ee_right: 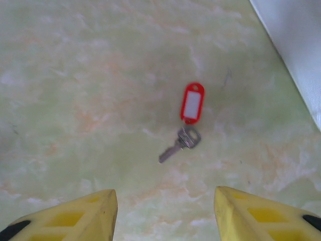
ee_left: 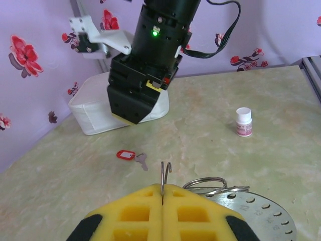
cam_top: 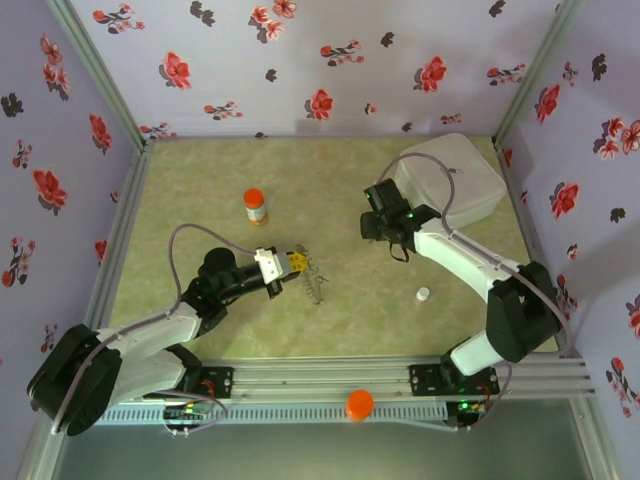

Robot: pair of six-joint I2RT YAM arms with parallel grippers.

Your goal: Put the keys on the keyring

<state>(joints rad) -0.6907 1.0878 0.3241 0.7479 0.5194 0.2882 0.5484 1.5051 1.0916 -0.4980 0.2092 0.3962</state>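
My left jaws are closed on a thin wire of the large flat silvery keyring [ee_left: 256, 208]. My right jaws hang open and empty above the small silvery red-tagged key [ee_right: 179, 143], which lies on the worktop [ee_right: 75, 100] near that keyring. I judge the flat key may skid aside on closing, or lift by its tag alone.

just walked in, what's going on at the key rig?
The left fingers are shut on a thin wire loop of the keyring, which hangs from them. The right fingers are open with nothing between them and hang over the red-tagged key. That key lies flat on the table beside the white box and is not yet on the ring. The right arm looks set to pick it up.
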